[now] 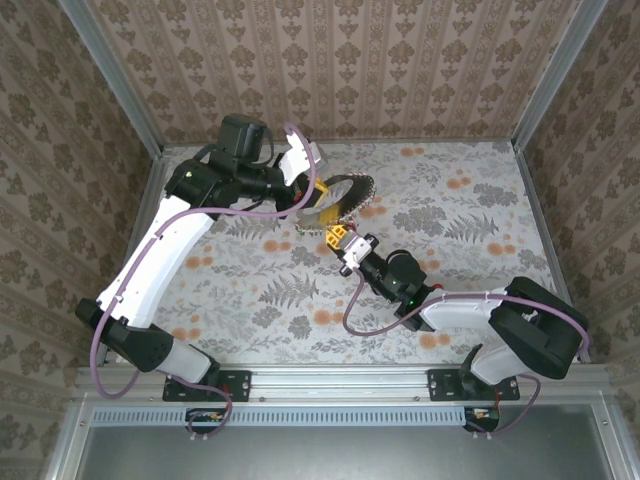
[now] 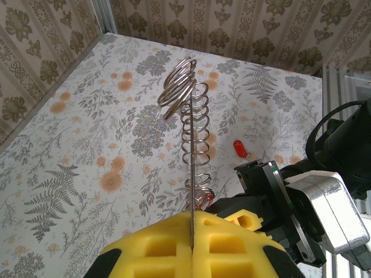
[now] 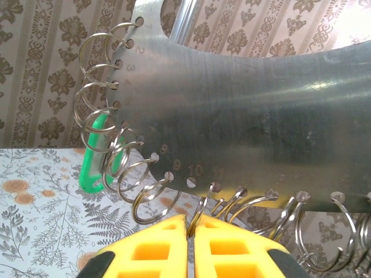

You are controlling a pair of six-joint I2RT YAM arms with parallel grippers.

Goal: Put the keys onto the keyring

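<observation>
**Above the floral table: both grippers at the keyring**

Near the middle of the overhead frame, just above centre, the left gripper (image 1: 314, 203) held the keyring (image 1: 345, 196), a flat, silvery, round metal plate with many wire rings threaded through holes along its edge. In the left wrist view its yellow foam pads (image 2: 156, 249) were clamped on the plate, which rose edge-on from the seam between them towards the upper centre of the frame, with its rings stacked up one side.

Just below the plate in the overhead frame, the right gripper (image 1: 341, 241) met it from the lower right. At the bottom centre of the right wrist view its yellow pads (image 3: 151, 249) were nearly together, with one wire ring (image 3: 197, 213) running down into the seam between them, so it was closing on that ring.

At the left of the right wrist view, a key with a green plastic head (image 3: 94, 159) hung on the rings at the plate's edge. Right of centre in the left wrist view, a small key with a red plastic head (image 2: 239, 149) lay on the floral-patterned tabletop (image 2: 87, 145), apart from the plate. Something small and red showed among the lowest rings, too small to identify.
</observation>
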